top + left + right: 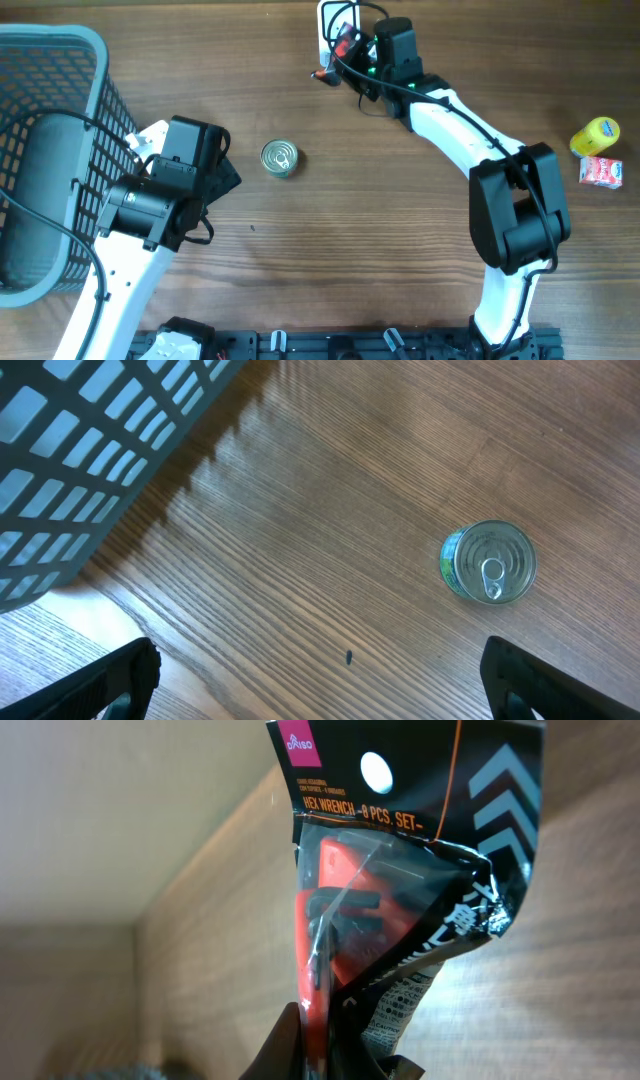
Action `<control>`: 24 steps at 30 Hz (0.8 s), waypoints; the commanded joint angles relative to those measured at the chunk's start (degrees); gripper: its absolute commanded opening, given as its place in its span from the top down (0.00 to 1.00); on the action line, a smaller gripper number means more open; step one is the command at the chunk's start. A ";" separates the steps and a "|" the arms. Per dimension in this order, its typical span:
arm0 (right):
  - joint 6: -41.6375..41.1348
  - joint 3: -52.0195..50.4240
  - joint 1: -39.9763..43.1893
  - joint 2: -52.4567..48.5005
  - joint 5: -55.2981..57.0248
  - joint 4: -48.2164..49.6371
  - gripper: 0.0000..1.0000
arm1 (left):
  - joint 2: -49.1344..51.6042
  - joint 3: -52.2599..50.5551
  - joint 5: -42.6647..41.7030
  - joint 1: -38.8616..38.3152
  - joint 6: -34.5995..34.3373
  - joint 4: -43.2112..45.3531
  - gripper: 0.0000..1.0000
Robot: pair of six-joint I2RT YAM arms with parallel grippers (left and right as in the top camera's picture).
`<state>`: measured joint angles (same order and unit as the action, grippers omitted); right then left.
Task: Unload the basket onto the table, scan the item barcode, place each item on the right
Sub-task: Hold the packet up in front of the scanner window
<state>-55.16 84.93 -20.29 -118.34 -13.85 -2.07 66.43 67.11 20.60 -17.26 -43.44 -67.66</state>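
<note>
The item is a black and orange hex wrench set packet (390, 870). It stands upright between the fingers of my right gripper (330, 1045), which is shut on its lower end. From overhead the packet (343, 45) is held at the far middle of the table, against a white object (323, 22) at the table's back edge. A white panel of small print (400, 1005) shows on the packet; I see no barcode. My left gripper (320, 695) hangs wide open over bare wood, with nothing between its fingers (110, 685). In the overhead view the left gripper (222, 170) is left of centre.
A small tin can (279, 158) with a ring pull stands upright just right of the left gripper, also seen as the can (488, 562). A grey mesh basket (60, 60) fills the far left. A yellow item (596, 135) and a red-and-white pack (601, 172) lie at the right edge.
</note>
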 commanded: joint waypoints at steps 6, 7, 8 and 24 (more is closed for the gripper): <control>9.49 2.14 0.11 -0.44 17.86 10.27 0.95 | -0.09 0.35 4.20 -0.11 -0.76 0.87 0.00; 11.08 2.19 0.11 -0.44 20.46 12.11 0.95 | -0.09 0.35 4.26 -0.11 -0.74 0.85 0.00; 13.40 2.34 0.11 -0.44 23.08 14.78 0.95 | -0.09 0.35 4.42 -0.11 -0.74 0.81 0.00; 52.02 8.02 -0.90 -0.44 40.41 1.03 0.95 | -0.09 0.33 4.61 -0.11 -0.76 0.92 0.00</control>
<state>-6.07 91.90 -20.27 -118.34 28.97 3.44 66.46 67.11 24.03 -17.26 -43.44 -66.87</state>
